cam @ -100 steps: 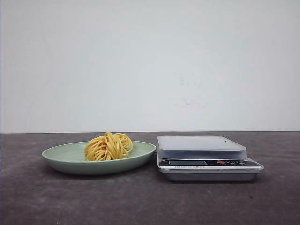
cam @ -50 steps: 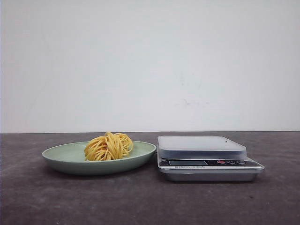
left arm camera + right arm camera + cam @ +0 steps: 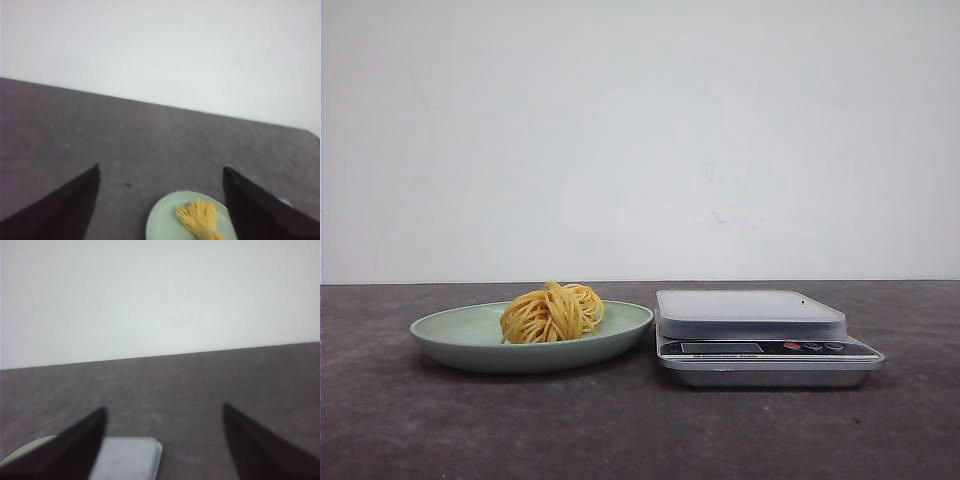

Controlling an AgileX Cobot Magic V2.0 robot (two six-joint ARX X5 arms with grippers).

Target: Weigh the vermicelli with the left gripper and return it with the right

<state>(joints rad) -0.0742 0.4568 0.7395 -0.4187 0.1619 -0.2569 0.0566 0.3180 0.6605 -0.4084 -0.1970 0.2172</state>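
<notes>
The vermicelli (image 3: 552, 312) rests as a coiled nest on the pale green plate (image 3: 450, 335), slightly right of the plate's centre. The plate sits on the dark desk (image 3: 620, 430), just beside the silver kitchen scale (image 3: 760, 340) (platform bare). The left end effector (image 3: 160, 200) is released, fingers spread wide, raised short of the plate and to its left. The right end effector (image 3: 162, 440) is likewise released, holding nothing, raised short of the scale and to its right.

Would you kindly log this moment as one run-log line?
vermicelli: on plate | scale: bare | left claw: open | right claw: open
</notes>
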